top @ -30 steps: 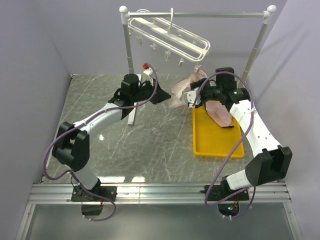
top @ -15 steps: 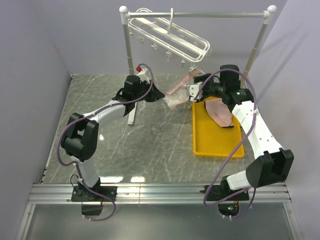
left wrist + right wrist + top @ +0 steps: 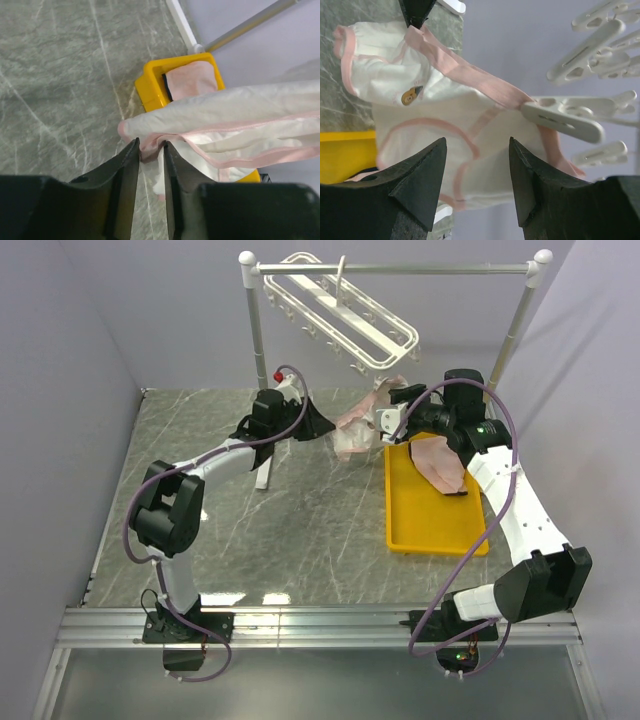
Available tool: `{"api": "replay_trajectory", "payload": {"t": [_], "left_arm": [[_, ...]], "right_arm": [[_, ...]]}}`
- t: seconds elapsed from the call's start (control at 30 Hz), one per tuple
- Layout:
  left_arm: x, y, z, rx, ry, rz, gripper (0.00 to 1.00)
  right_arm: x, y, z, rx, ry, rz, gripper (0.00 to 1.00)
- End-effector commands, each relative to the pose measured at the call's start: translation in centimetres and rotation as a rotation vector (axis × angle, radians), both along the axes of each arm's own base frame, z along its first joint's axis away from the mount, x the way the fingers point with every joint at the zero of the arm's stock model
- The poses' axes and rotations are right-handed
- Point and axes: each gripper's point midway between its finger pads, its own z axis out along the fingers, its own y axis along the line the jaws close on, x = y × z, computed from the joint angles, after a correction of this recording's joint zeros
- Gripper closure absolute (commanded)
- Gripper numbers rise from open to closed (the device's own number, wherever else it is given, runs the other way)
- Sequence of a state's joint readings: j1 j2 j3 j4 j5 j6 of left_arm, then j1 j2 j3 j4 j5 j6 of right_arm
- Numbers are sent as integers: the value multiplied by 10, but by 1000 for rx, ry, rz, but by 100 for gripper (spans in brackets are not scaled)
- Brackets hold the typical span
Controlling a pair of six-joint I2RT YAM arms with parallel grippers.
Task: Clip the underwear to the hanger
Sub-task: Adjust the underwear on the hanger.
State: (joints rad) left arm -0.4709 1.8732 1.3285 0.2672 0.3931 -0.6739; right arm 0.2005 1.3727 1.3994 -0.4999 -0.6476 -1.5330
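Left gripper point(image 3: 151, 146): fingers parted at the underwear point(image 3: 225, 107) hem
Right gripper point(image 3: 477, 150): fingers apart, holding nothing
Surface: grey marbled table point(image 3: 300, 520), yellow tray point(image 3: 432, 530)
Room: plain lilac walls point(image 3: 80, 340)

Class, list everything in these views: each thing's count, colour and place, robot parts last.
Marble-patterned table: one, grey, under everything.
Metal rail stand with ball ends: one, grey and white, at the back.
Plastic bar-frame hanger: one, white, hooked on the rail.
Plastic clips: a row, white, under the hanger.
Shallow plastic tray: one, yellow, table's right side.
Soft fabric briefs: two made out, pale pink and white; stretched brief held by one clip, dark-trimmed brief in the tray.
Left gripper: one, black, opening at the stretched brief's edge.
Right gripper: one, black, open, facing that brief.
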Motion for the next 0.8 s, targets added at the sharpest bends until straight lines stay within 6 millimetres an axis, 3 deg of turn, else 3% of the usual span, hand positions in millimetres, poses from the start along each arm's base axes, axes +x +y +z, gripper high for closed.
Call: {"api": "replay_trajectory", "payload": {"t": [0.0,0.4,0.53,0.57,0.77], "left_arm": [[-7,-7,59,-79,-148,-57,68],[-17,8,90,-32,-288,-96,37],[-24,26,102,6,-352,-95,34],[-28,32,117,20,-412,-93,34],[-37,53,156,140,-701,-90,33]], "right_arm": [[-4,1,20,26,-55,-2,40],[-4,1,35,82,-78,-21,40],[-6,1,50,164,-59,-41,40],[-8,2,55,209,-33,-53,40],[-22,9,88,510,88,-111,40]]}}
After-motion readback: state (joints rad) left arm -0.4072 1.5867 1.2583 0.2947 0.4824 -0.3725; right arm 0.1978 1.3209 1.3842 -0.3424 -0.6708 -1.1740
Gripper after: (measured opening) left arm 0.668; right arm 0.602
